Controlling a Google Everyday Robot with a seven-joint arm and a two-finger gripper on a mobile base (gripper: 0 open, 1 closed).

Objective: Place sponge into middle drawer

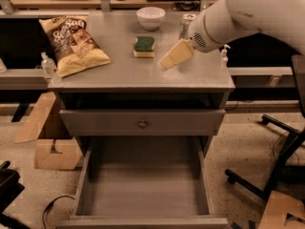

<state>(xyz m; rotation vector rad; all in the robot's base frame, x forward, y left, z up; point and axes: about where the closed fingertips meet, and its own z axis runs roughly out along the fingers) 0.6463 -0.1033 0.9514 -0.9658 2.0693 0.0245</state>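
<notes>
Sponge [144, 46]: upper centre of the frame, lying flat on the grey cabinet top [119, 73], green side up, with nothing touching it.
Gripper [167, 61]: cream-coloured, just right of the sponge and apart from it, slanting down to the left over the cabinet top. Whether it is open or closed cannot be told; nothing shows in its hold.
Arm [238, 13]: white and bulky, coming in from the upper right corner.
Middle drawer [143, 190]: lower centre, pulled well out, its grey floor and side walls showing.
Drawer front [109, 123]: above the open drawer, pulled slightly open (small round knob at its middle).
White bowl [150, 17]: near the back edge, just behind the sponge.
Can [186, 25]: right of the bowl, partly behind the arm.
Chip bag [74, 42]: upper left of the cabinet top, lying flat.
Cardboard boxes [52, 151]: on the floor at the left.
</notes>
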